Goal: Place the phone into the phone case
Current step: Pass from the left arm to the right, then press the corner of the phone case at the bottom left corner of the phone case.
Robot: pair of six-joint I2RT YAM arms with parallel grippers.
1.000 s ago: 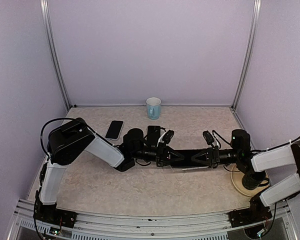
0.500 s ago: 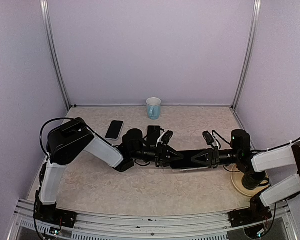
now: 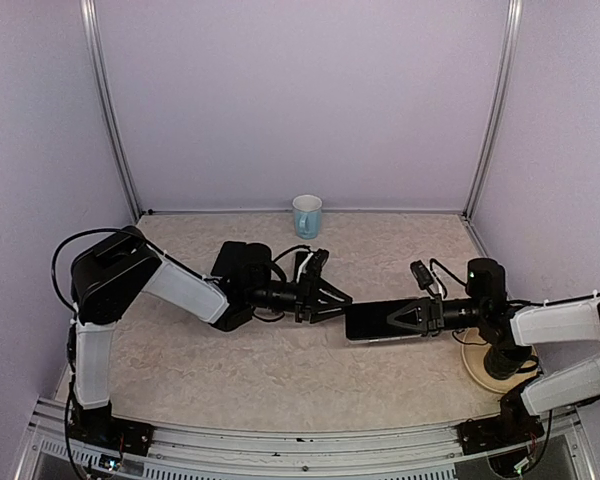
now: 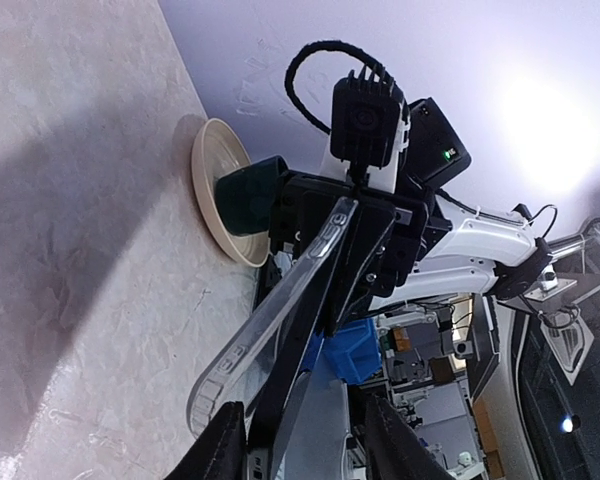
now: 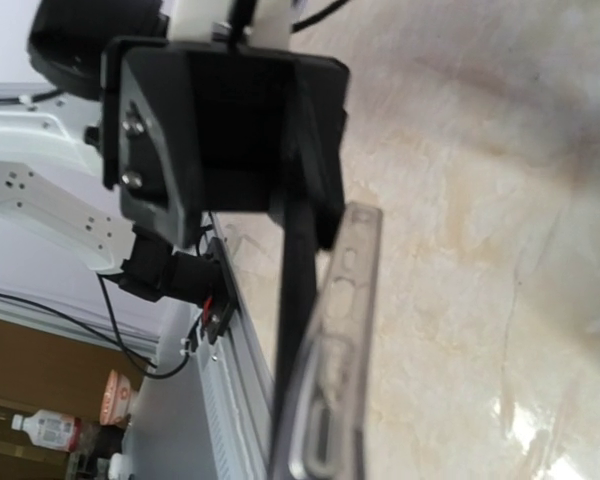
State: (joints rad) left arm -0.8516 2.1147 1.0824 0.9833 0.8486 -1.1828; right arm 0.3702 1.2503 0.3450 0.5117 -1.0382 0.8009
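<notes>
Over beige table [image 3: 280, 385], lilac walls [image 3: 300, 100]: left gripper [image 3: 340, 298] spread, right gripper [image 3: 390, 321] tight on phone [image 3: 363, 323].

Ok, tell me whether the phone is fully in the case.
Not fully, it seems: in the left wrist view the clear case gapes away from the phone at its near end.

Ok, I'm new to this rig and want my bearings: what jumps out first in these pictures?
The right claw holds a black phone mid-table, a clear case along it. The left claw gapes open near its end; a pale blue mug stands by the back wall.
</notes>
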